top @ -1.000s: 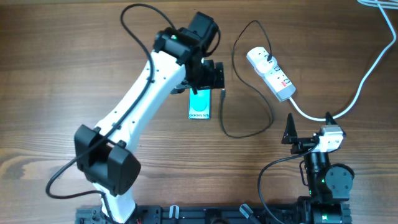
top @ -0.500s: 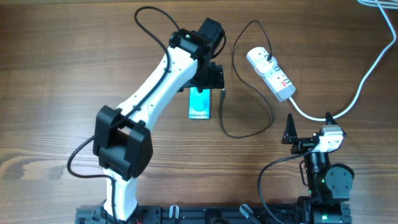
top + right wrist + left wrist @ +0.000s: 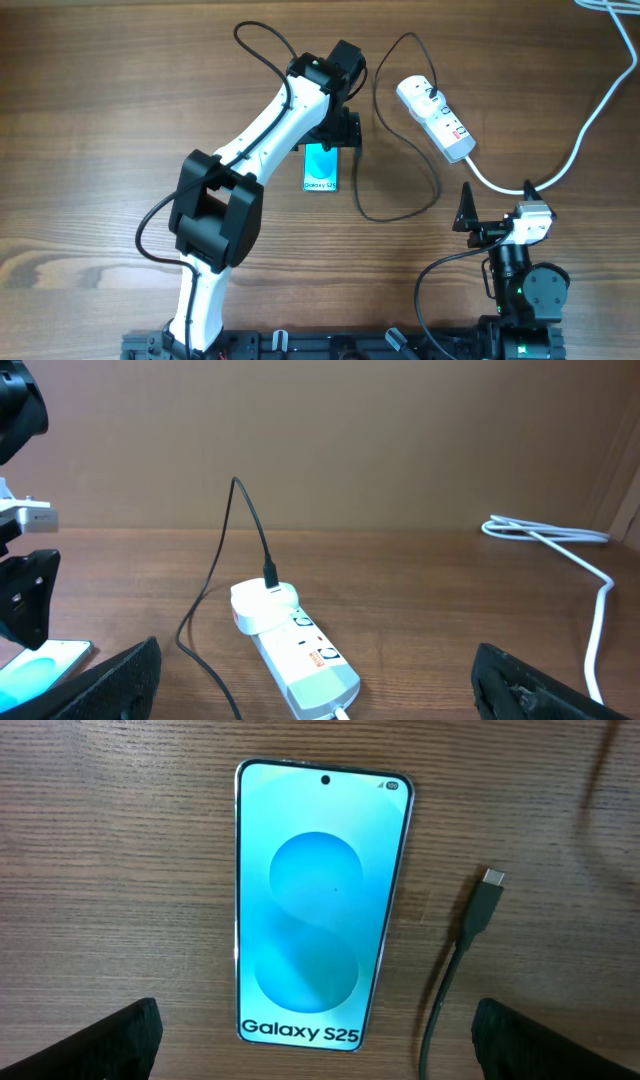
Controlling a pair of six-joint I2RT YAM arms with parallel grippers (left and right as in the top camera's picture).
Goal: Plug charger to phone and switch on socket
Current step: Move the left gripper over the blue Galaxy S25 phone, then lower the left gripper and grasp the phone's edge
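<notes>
The phone (image 3: 320,900) lies flat on the table, teal screen up, with "Galaxy S25" at its near edge; it also shows in the overhead view (image 3: 320,168). The charger's black connector tip (image 3: 492,880) lies loose on the wood just right of the phone, apart from it. Its thin black cable (image 3: 400,208) loops round to the white plug (image 3: 420,92) seated in the socket (image 3: 440,120). My left gripper (image 3: 318,1055) is open and empty above the phone. My right gripper (image 3: 320,700) is open and empty, pointed at the socket (image 3: 310,660) from a distance.
The socket's thick white cord (image 3: 590,120) runs off to the right and up past the table's far right corner. The left arm (image 3: 270,130) stretches diagonally over the table's left middle. The right arm's base (image 3: 525,280) sits at the front right.
The left arm's elbow and lower links have swung to the right. Its gripper has stayed over the phone, moving lower. The phone, charger, socket and right arm have not moved.
</notes>
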